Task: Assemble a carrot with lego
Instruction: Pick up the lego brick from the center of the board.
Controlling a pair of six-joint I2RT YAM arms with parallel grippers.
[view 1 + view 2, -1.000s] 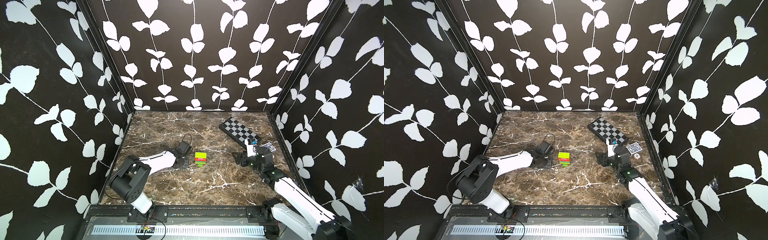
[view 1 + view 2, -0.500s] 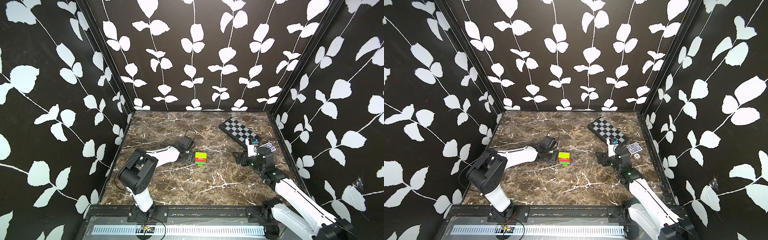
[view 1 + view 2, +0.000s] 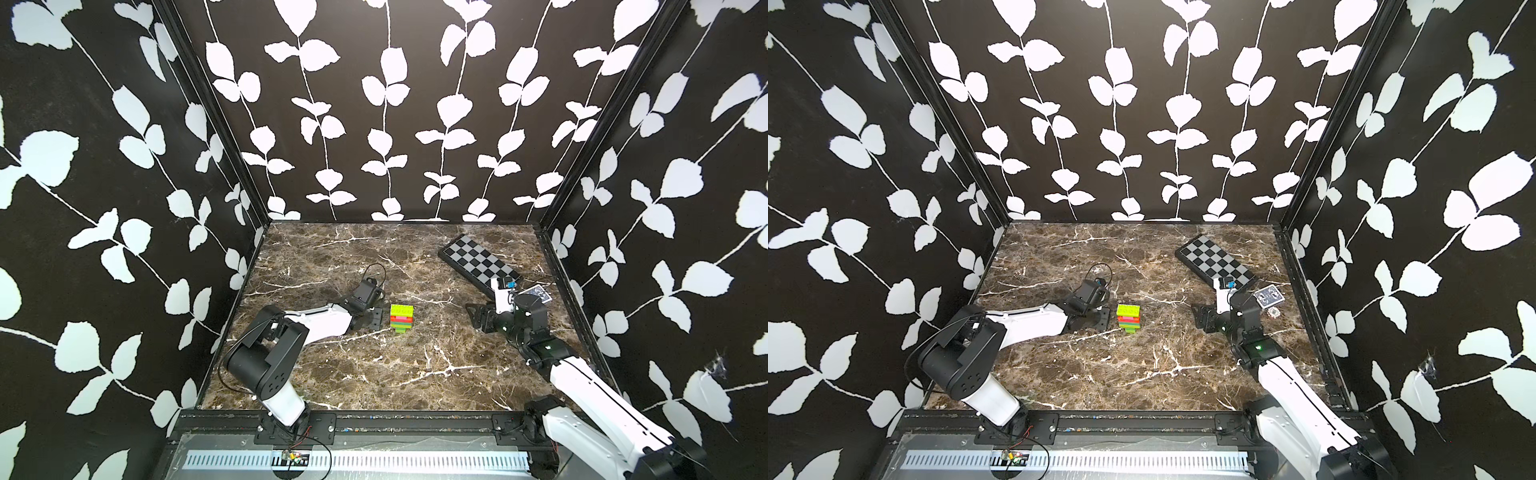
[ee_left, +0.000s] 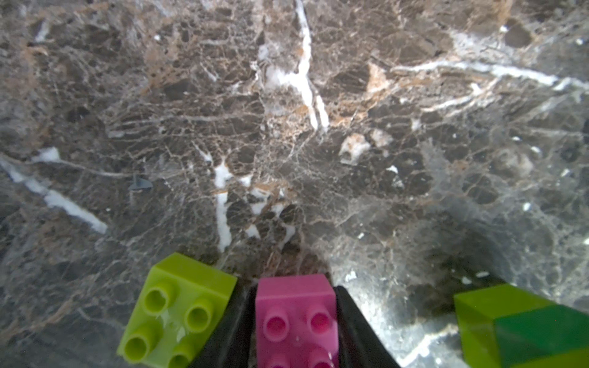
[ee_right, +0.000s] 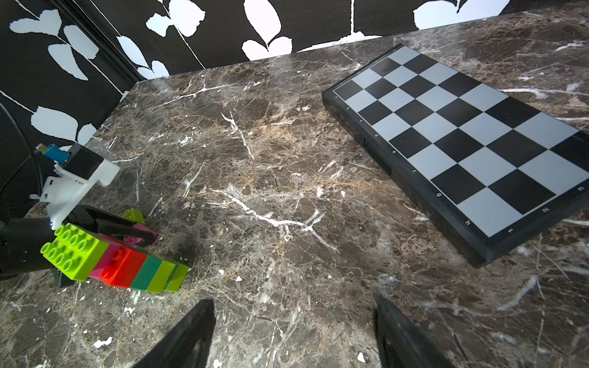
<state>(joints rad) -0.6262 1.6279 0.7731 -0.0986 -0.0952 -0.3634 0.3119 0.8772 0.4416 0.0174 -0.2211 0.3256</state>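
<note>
Left claw: the left gripper (image 4: pixel 294 288) is closing on the flat sides of the pink brick (image 4: pixel 296 318), which sits on the table (image 4: pixel 287 127).
Beside it: a loose lime brick (image 4: pixel 175 312).
Carrot: the carrot (image 3: pixel 402 319) stands upright just beside, at that claw's 3 o'clock.
Right claw: the right gripper (image 5: pixel 293 334) gapes wide and empty, well apart at the carrot's 3 o'clock.
Handling: likely light, rigid, slick; take flat walls, not studs; brace the stack when pressing.

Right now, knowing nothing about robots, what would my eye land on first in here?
Probably the bright striped brick carrot standing in the middle of the dark marble table, beside the left gripper, whose jaws are closing on a pink brick with a lime brick next to it. Next, the checkered board at the far right corner, behind the open right gripper.
</note>
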